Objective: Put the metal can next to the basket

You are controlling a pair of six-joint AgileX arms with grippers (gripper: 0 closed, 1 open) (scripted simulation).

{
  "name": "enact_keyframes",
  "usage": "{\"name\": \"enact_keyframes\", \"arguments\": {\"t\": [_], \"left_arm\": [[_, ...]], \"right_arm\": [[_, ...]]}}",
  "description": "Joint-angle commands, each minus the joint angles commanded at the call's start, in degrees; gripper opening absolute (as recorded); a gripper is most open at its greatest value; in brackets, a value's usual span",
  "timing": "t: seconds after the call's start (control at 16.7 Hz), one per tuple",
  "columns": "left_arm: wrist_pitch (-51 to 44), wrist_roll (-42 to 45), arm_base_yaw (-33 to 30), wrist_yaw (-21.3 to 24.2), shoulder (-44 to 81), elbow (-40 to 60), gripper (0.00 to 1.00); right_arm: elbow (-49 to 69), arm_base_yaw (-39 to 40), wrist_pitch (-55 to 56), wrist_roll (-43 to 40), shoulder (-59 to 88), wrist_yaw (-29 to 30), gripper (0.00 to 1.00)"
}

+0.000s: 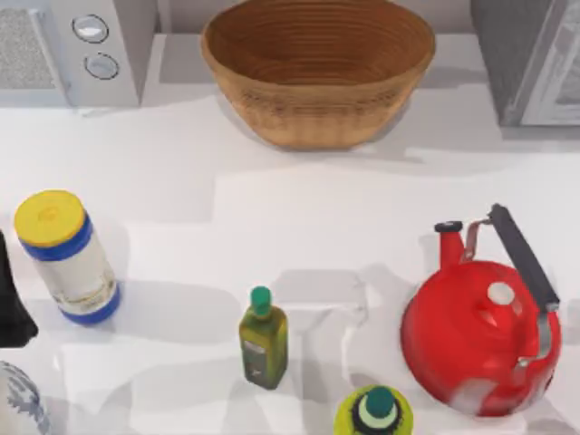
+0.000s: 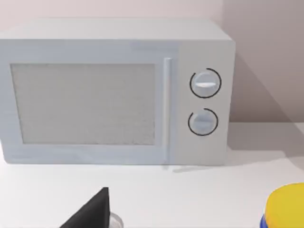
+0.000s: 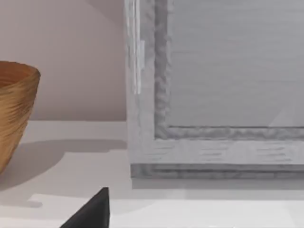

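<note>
The basket (image 1: 317, 68) is a wide woven wicker bowl at the back middle of the table, and its side (image 3: 14, 109) also appears in the right wrist view. At the front left corner a silvery round top (image 1: 16, 403) pokes into view, apparently the metal can, its side hidden. The same silver rim (image 2: 115, 221) lies just under a black part of my left gripper (image 2: 92, 211). My left gripper (image 1: 11, 304) hangs at the left edge, just above that can. A black part of my right gripper (image 3: 90, 213) shows only in the right wrist view.
A clear jar with a yellow lid (image 1: 65, 258) stands at the left. A green-capped oil bottle (image 1: 263, 340), a yellow-green bottle (image 1: 373, 412) and a red kettle (image 1: 480, 331) stand at the front. A microwave (image 1: 68, 50) fills the back left, and a grey appliance (image 1: 530, 59) the back right.
</note>
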Motion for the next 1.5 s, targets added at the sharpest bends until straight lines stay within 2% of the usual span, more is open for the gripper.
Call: {"name": "enact_keyframes", "arguments": {"t": [0.24, 0.54, 0.84, 1.5], "left_arm": [[-0.98, 0.73, 0.18, -0.04, 1.39, 1.58, 1.00], [-8.86, 6.67, 1.15, -0.06, 13.32, 13.34, 1.00], [-22.42, 17.14, 2.75, 0.00, 34.79, 31.97, 1.00], [-57.04, 45.37, 7.83, 0.11, 90.69, 76.27, 1.00]], "right_arm": [[0.00, 0.00, 0.00, 0.00, 0.00, 0.00, 1.00], [0.00, 0.00, 0.00, 0.00, 0.00, 0.00, 1.00], [0.00, 0.00, 0.00, 0.00, 0.00, 0.00, 1.00], [0.00, 0.00, 0.00, 0.00, 0.00, 0.00, 1.00]]}}
